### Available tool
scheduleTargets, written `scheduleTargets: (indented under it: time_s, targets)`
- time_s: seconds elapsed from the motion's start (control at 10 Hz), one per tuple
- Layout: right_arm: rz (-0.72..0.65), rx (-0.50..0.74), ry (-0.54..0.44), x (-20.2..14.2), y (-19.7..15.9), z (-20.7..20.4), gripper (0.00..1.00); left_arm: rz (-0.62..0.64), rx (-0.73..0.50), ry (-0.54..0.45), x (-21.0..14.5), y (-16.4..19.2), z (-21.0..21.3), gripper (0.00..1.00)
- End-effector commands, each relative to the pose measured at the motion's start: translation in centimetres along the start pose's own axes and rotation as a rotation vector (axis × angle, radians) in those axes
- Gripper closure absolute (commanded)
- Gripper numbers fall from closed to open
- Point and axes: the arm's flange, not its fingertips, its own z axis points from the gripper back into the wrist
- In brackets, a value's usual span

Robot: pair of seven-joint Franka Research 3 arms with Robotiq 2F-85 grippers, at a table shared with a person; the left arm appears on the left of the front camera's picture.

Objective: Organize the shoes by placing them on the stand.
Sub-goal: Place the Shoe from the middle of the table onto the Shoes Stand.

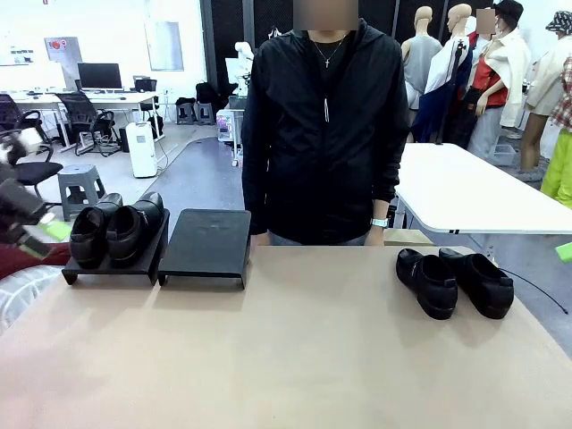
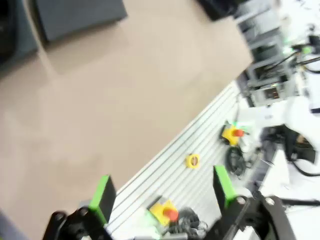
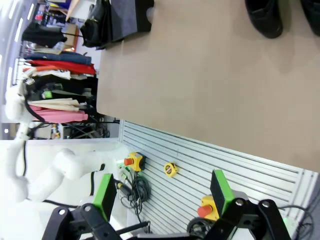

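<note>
The left gripper [image 2: 162, 194] is seen nearest in its own wrist view, its jaws spread wide and nothing held between the green pads [image 2: 103, 196]. Beyond the pads, a slatted metal surface [image 2: 200, 150] is shown with a yellow tape measure [image 2: 193, 160] lying on it, and past that the tan table [image 2: 100, 110]. In the front view this gripper is caught as a blur at the far left edge, near the outer side of the left stand [image 1: 112, 270] and apart from it. The right gripper [image 3: 162, 194] is likewise presented wide open and empty in its wrist view, above the same slatted surface, with the table's top spread out beyond. On the table, towards the robot's right, the loose shoes [image 1: 429, 281] are found: two glossy black loafers set side by side, close together, toes turned towards the robot's side. Farther back on the robot's left, the shelved shoes [image 1: 132, 231] are seen resting side by side on the sloped top of the left stand, toes pointing away from the robot. A second stand [image 1: 206, 243], black like the first, is placed just beside it on the inner side. At the table's far edge a person [image 1: 322, 134] in a black jacket is seen standing, arms hanging down. Behind, a white table [image 1: 474, 192] is visible on the right and office desks [image 1: 89, 94] on the left.
</note>
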Motion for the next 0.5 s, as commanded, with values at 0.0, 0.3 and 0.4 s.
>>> scheduleTargets:
  time_s: [0.0, 0.3, 0.4]
  targets:
    - [0.001, 0.028, -0.015, 0.2, 0.3, 0.1, 0.00, 0.018, -0.082, -0.193, -5.2, 0.2, 0.1, 0.00]
    - [0.001, 0.028, -0.015, 0.2, 0.3, 0.1, 0.00, 0.033, -0.098, -0.151, -5.4, 0.5, 0.5, 0.00]
    - [0.001, 0.028, -0.015, 0.2, 0.3, 0.1, 0.00, 0.033, -0.098, -0.151, -5.4, 0.5, 0.5, 0.00]
